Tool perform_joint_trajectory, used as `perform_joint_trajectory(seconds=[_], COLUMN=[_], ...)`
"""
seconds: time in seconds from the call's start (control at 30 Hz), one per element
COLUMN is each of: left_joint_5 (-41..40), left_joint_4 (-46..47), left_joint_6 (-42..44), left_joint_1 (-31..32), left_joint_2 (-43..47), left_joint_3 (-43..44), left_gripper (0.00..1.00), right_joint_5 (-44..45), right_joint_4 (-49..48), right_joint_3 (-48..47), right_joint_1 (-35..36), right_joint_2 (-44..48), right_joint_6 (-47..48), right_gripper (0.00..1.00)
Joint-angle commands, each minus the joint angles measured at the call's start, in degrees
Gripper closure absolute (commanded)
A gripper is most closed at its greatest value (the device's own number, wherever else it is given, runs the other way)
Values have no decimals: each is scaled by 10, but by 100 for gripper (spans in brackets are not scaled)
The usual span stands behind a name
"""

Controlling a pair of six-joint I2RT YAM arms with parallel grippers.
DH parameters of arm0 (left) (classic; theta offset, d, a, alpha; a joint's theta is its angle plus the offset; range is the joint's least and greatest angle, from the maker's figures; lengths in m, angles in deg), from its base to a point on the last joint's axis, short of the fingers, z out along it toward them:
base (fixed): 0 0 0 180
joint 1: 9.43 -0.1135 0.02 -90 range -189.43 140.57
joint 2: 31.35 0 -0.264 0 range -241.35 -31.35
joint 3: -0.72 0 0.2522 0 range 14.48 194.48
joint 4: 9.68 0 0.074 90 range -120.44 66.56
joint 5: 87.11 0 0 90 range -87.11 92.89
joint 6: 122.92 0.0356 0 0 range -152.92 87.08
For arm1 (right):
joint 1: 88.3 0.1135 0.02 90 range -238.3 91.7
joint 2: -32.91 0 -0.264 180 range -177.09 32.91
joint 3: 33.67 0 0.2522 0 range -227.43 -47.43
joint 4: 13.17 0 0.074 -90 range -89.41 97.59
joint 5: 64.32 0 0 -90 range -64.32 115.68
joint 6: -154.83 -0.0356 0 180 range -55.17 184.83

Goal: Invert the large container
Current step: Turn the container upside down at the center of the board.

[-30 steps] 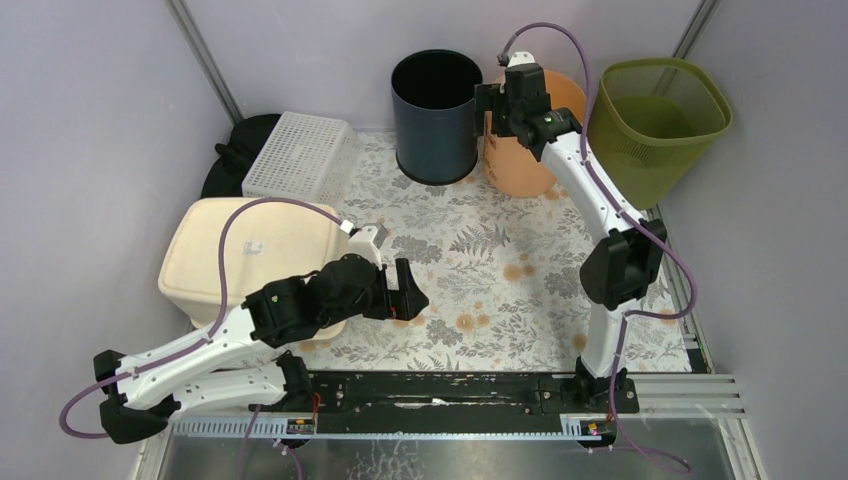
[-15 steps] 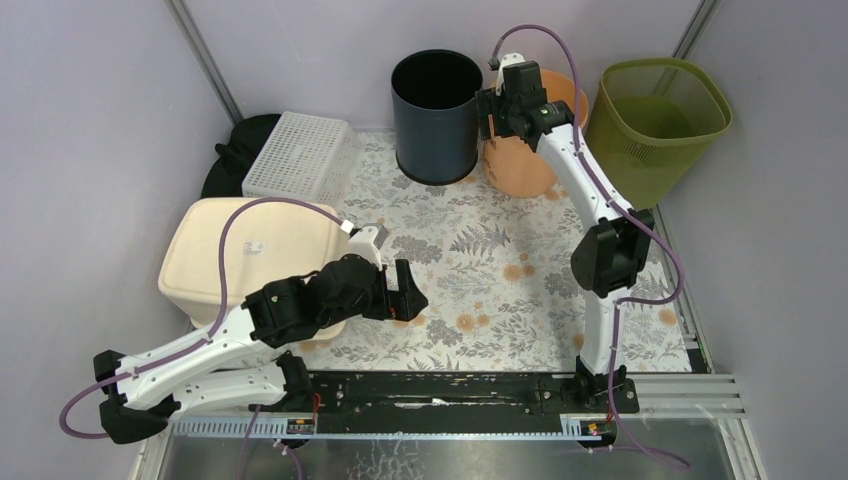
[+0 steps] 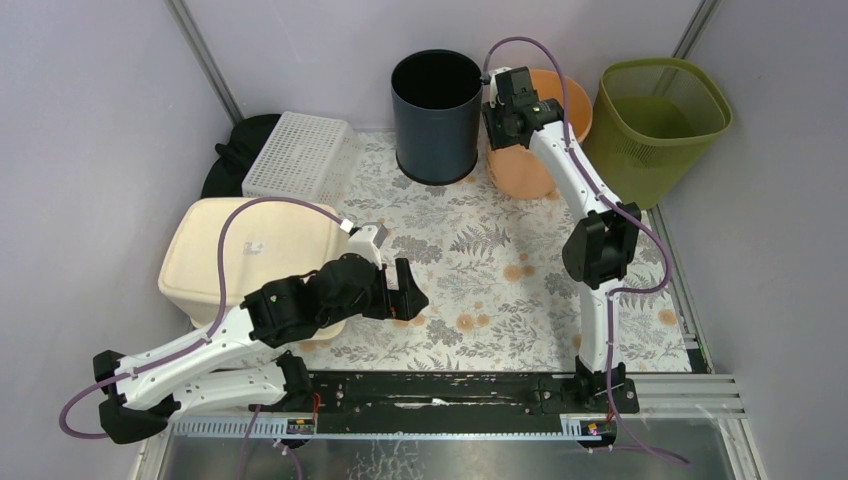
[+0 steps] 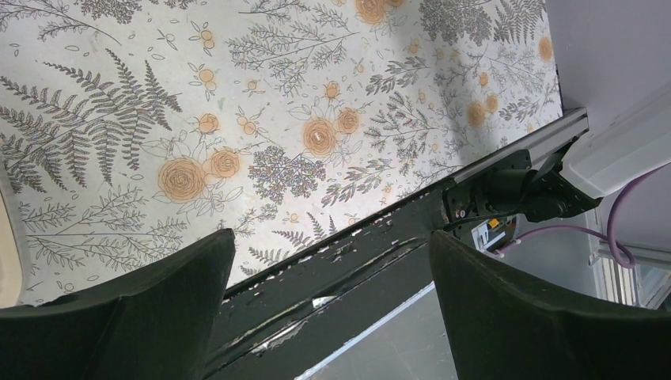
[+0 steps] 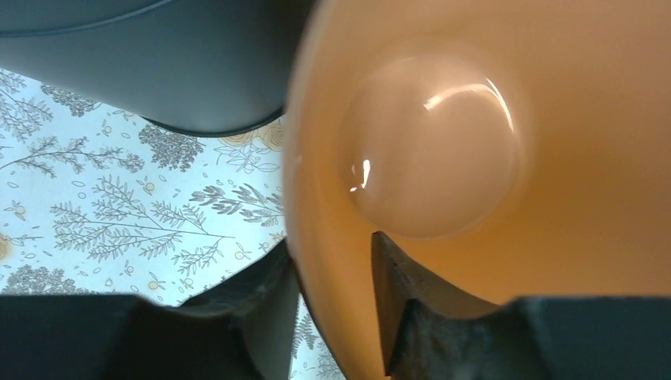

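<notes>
The large container (image 3: pixel 522 165) is a round orange bin standing upright, mouth up, at the back between a dark bin and a green basket. In the right wrist view its smooth inside and bottom (image 5: pixel 443 150) fill the right part of the frame. My right gripper (image 3: pixel 503 100) sits astride its left rim. One finger (image 5: pixel 273 293) rests on the outer wall and the other finger (image 5: pixel 396 277) is inside, a little off the inner wall. The right gripper (image 5: pixel 332 247) is partly narrowed but open. My left gripper (image 3: pixel 405 290) hovers wide open over the near mat, and in its wrist view the left gripper (image 4: pixel 331 237) holds nothing.
A dark round bin (image 3: pixel 436 115) stands just left of the orange one, nearly touching it (image 5: pixel 158 63). A green mesh basket (image 3: pixel 660 120) is at the back right. A white lattice basket (image 3: pixel 300 160) and a cream bin (image 3: pixel 250 255) sit on the left.
My right gripper has come down onto the orange bin's left rim, and its jaws have narrowed around the wall. The left arm has not moved.
</notes>
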Motion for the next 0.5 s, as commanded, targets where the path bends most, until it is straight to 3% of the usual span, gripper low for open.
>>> perform_joint_trajectory(seconds=[0.0,0.2,0.47], left_joint_5=[1,4,4], left_joint_4=[-2,1,9], left_joint_6=[2,-5,-8], left_joint_1=[1,1,1], left_joint_2=[4,2,0], left_joint_3=[16,13,7], left_gripper=[0,0,0], right_joint_5=[-6,-36,-70], right_joint_4=[20,28,41], right_joint_3=[-12,12,69], right_joint_1=[-1,0,18], right_joint_2=[22,54,143], right_joint_6=[1,-22,-64], right_gripper=[63,87,95])
